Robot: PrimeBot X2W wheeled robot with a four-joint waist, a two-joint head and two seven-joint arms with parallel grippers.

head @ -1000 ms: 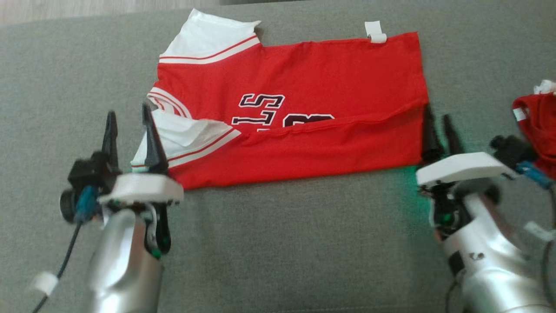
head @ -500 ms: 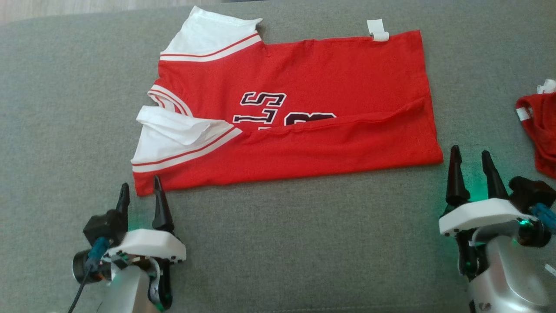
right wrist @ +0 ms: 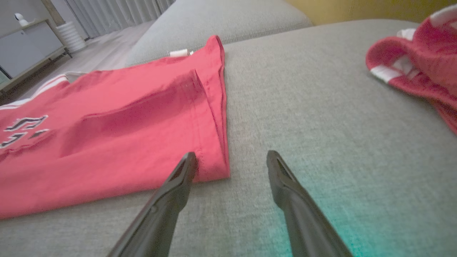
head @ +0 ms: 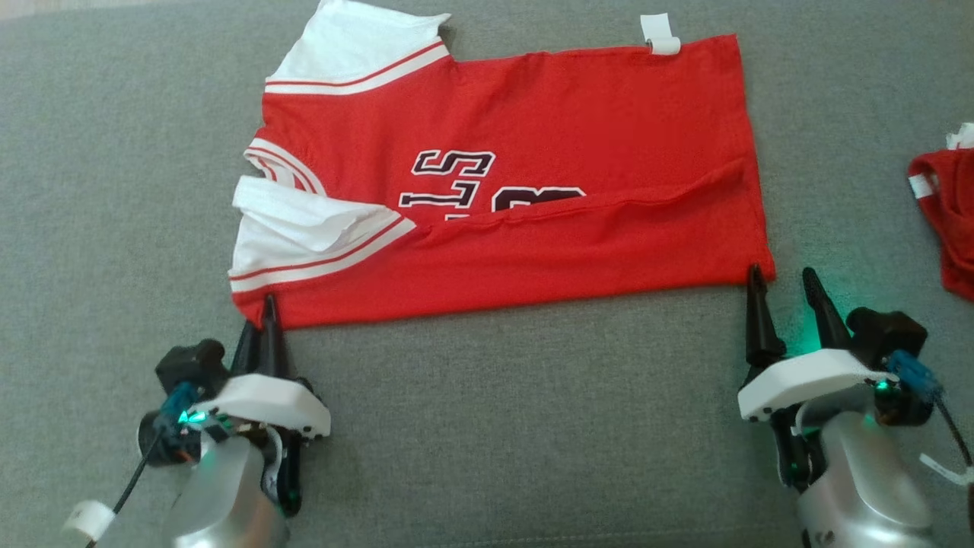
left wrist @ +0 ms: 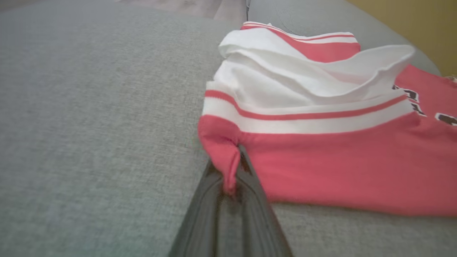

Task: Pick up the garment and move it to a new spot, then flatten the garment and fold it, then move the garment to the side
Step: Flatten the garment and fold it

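Left gripper [head: 262,313] just clamped the jersey [head: 533,122] at its 7 o'clock corner; right gripper [head: 781,271], jaws spread at 5 o'clock, must grip before folding.

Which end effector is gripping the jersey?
The left end effector, shut on the jersey at its corner; the right end effector is open, holding nothing.

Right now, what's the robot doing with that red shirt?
The robot is working on folding the red shirt, which lies partly folded on the grey couch. Its left tool is shut on the shirt's near corner by the sleeve. Its right tool is open at the other near corner, not gripping yet. Another red garment sits off to the right.
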